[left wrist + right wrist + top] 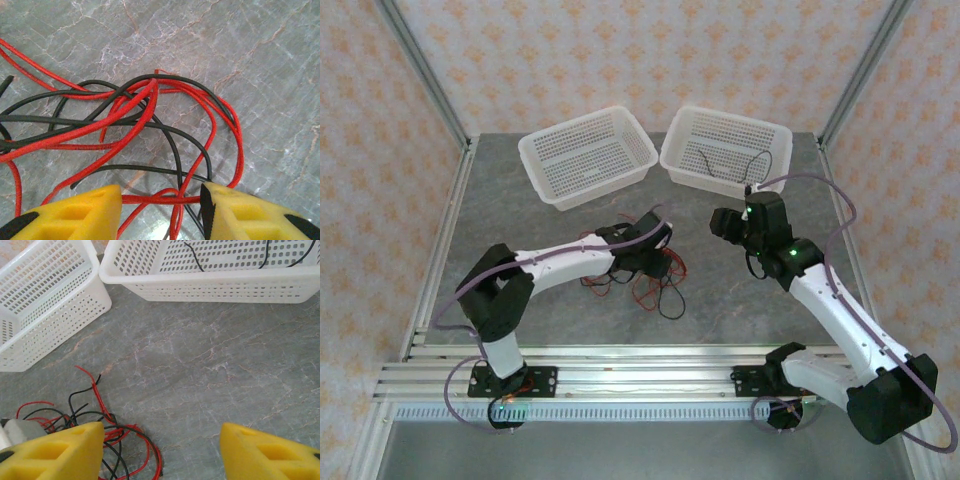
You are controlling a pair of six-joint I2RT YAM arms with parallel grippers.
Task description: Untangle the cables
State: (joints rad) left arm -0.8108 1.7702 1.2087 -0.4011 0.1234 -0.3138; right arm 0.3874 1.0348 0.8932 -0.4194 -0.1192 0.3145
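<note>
Between left hand [160, 202] fingers, half-open: red strands straddled, none pinched | right hand [162, 452] part open, empty, over bare worktop [200, 365] | cables [642, 282] tangled red-black mid-worktop | black cable [192, 255] lies in far-edge right basket [775, 135]; most sorting left.

Thin red and black cables [152, 87] lie tangled together — one loose heap.

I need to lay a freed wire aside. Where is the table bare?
Bare table lies between the cables and the right arm, in front of the right basket, and left of the left arm. It is crowded where the cables pile under the left tool.
</note>
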